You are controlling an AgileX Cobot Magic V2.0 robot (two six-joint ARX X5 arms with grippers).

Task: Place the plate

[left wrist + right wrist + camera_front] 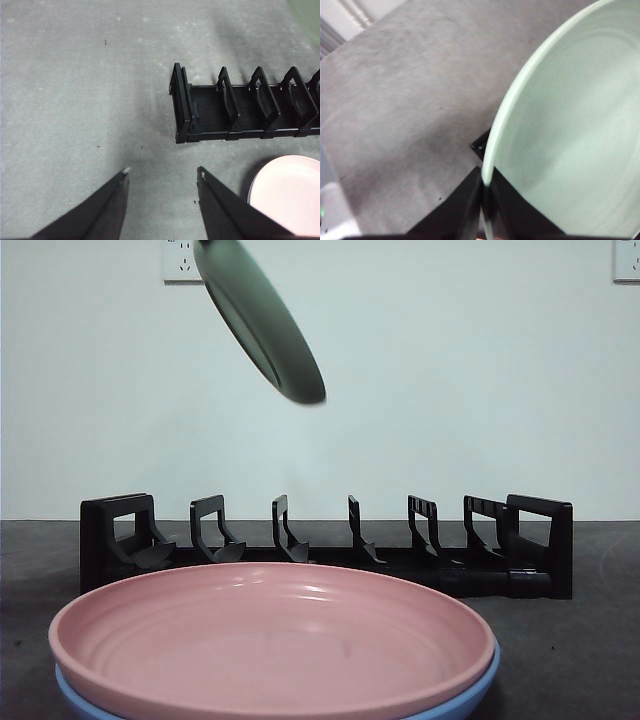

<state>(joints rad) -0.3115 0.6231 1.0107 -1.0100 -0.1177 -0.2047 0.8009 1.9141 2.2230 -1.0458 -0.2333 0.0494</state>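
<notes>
**Green plate held high over the black rack**

A smooth, round, pale green plate [262, 318] hangs tilted on edge in the air, toward eleven o'clock above the rack, touching nothing below it. The right claw [484, 192] is clamped on its rim, one black jaw on each face of the plate.

The dish rack [320, 545] is matte black plastic, long and low, with upright looped dividers forming its slots; every slot I can see holds nothing. It sits on a grey, felt-like counter [75, 90].

Nearest the front camera, at six o'clock from the rack, two shallow glossy plates are stacked: a pink plate [272, 638] on top of a blue plate [470, 695]. That makes three plates in all.

The left claw [162, 172] hovers released over bare counter near the rack's end, grasping nothing.
</notes>
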